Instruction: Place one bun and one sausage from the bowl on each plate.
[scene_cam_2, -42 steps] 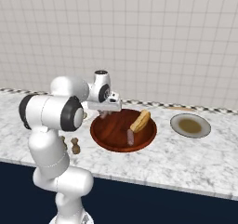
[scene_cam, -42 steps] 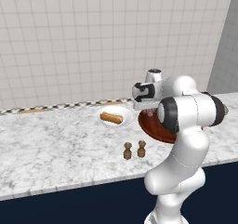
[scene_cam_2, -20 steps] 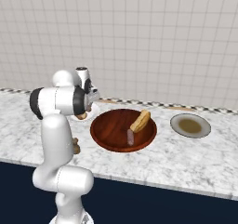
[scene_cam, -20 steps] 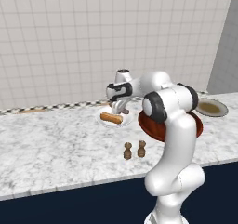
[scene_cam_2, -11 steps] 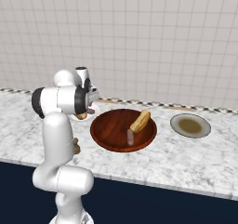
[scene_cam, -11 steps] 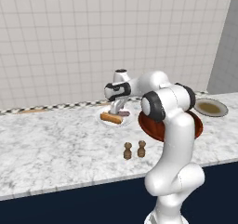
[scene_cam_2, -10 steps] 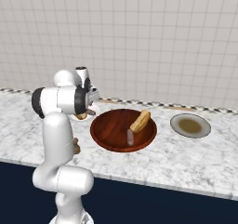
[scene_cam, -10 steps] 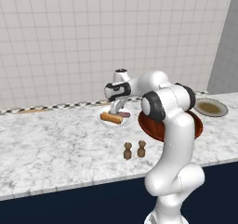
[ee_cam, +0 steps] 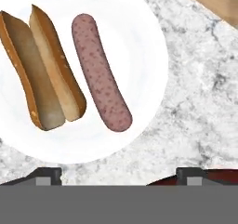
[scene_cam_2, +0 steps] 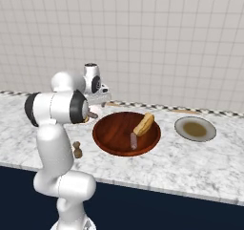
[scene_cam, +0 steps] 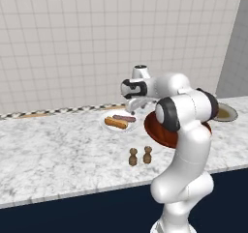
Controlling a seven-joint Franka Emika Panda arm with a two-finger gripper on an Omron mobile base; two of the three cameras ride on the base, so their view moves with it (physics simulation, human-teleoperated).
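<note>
gripper hangs over the near white round plate, its two dark finger tips spread wide apart and holding nothing. on that plate a split tan bun and a speckled pink-brown sausage lie side by side, just apart, with bare plate rim all round them. grey-veined white marble counter lies open beside the plate.

in the right base view the large reddish-brown glossy bowl sits mid-counter with a second bun and a second sausage in it. a second small round plate lies just beside the bowl, apart from it. two small brown shakers stand near the counter's front edge, in front of the first plate.
</note>
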